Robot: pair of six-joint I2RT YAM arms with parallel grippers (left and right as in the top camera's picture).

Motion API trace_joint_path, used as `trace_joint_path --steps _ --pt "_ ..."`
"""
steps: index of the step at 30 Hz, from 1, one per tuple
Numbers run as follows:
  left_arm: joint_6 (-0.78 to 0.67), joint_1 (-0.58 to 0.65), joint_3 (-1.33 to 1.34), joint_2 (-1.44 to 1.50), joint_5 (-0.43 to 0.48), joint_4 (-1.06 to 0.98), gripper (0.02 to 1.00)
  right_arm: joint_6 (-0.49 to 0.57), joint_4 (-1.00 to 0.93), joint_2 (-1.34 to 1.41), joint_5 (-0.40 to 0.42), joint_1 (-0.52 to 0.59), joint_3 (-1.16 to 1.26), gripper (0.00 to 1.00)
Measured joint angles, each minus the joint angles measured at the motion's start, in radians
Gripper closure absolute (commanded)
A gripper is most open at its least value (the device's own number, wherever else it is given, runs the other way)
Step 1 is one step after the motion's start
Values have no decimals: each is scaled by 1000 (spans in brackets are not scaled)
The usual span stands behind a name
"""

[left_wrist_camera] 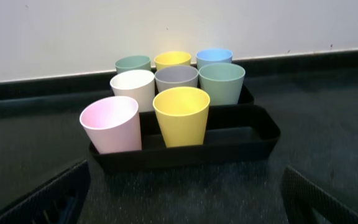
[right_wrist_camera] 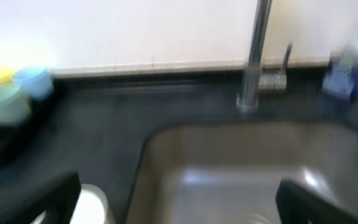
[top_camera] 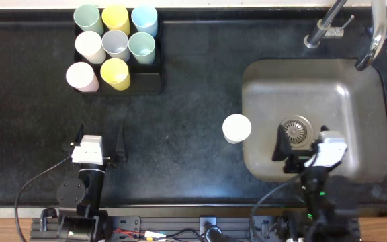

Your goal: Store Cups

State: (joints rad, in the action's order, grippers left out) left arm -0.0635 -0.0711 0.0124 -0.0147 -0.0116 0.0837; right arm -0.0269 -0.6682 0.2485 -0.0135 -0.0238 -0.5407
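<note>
A black tray (top_camera: 148,83) at the back left holds several upright cups: green, yellow, blue, white, grey and teal ones, with a pink cup (top_camera: 82,76) and a yellow cup (top_camera: 115,74) in the front row. The tray (left_wrist_camera: 253,134) has one free slot at the front row's right end. A lone white cup (top_camera: 236,128) stands on the counter beside the sink (top_camera: 355,81). My left gripper (top_camera: 100,143) is open, low over the counter in front of the tray. My right gripper (top_camera: 301,142) is open above the sink, with the white cup (right_wrist_camera: 92,204) at its left side.
A metal tap (top_camera: 328,23) rises behind the sink, whose drain (top_camera: 295,129) lies just ahead of my right gripper. A blue bottle (right_wrist_camera: 348,67) stands at the far right of the counter. Dark bare worktop (top_camera: 187,107) spreads between the tray and the sink.
</note>
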Motion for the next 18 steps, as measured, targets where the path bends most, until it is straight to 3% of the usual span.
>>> trace_joint_path --steps 6,13,18 --pt "-3 0 -2 4 -3 -2 20 -3 -488 440 -8 -110 -482 3" --pt "-11 0 -2 4 -4 -1 20 47 -662 738 54 -317 -584 5" --pt "-15 0 -2 5 -4 -1 20 84 -667 871 105 -330 -584 5"
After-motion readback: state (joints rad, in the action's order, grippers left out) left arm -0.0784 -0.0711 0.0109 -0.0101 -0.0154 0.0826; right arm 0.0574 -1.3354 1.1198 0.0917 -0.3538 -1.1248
